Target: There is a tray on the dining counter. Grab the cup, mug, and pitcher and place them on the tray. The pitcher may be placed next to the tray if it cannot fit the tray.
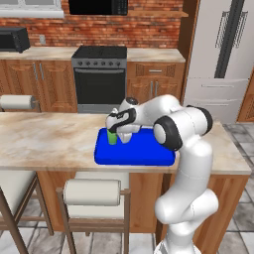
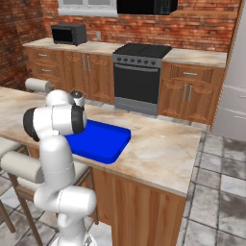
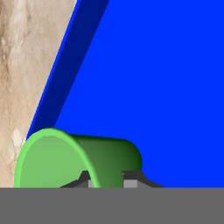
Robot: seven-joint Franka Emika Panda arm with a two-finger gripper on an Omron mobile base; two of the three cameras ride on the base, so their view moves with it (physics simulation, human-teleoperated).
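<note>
so the gripper [image 1: 115,133] is clamped on the small bright green handleless cup [image 1: 112,137], upright, right above the blue flat tray's [image 1: 144,154] near-left corner.

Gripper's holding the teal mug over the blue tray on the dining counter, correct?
Not the mug: the gripper holds the green handleless cup, as the hand view shows. The rest stands: it is over the blue tray on the dining counter.

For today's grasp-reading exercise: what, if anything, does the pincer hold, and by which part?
The pincer holds the small bright green handleless cup by its upper side wall.
</note>
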